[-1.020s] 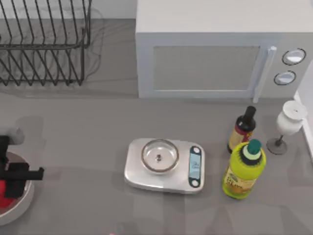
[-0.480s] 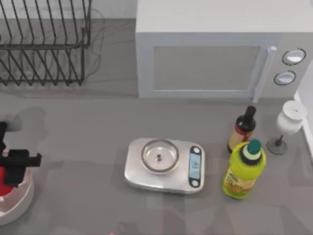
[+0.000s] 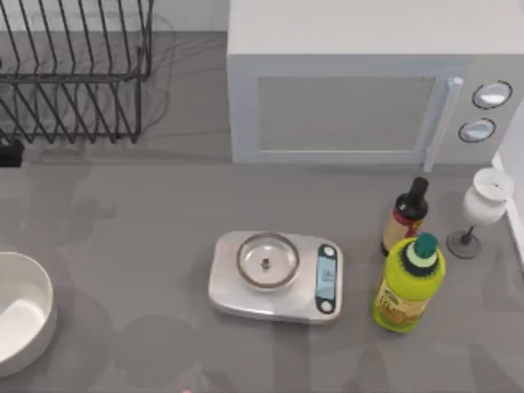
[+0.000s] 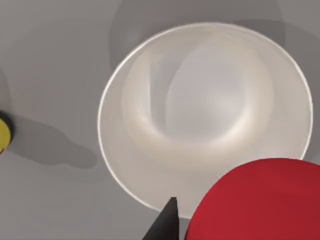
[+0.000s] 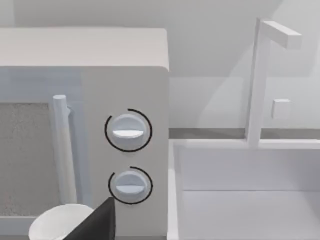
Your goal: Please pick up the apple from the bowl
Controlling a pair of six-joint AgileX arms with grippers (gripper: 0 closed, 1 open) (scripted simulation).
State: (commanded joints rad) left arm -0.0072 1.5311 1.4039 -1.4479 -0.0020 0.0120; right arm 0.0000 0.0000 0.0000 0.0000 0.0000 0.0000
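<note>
- Now the bowl [image 4: 200, 115] lies straight under the left gripper [image 4: 235, 220] and well apart from it, its pale inside bare; seen from above, the bowl [image 3: 20, 315] sits at the table's left edge with nothing in it.
- Between the left gripper and the bowl hangs the apple [image 4: 260, 200], hard against the claw and partly covering the bowl's near rim in the left wrist view. It is round, so it has no long axis to line up with.
- Judging by that, the apple is out of the bowl and the lift looks done; any coming move only needs it kept clear above the rim.
- One dark finger [image 4: 165, 225] of the left claw shows just beside the apple, which appears pinched in the claw; the opening looks about as wide as the apple, though the far finger is hidden.
- Farther off, the right gripper [image 5: 95, 225] is parked facing the microwave [image 5: 85, 125]; whether its claw is spread or closed I cannot tell.
</note>
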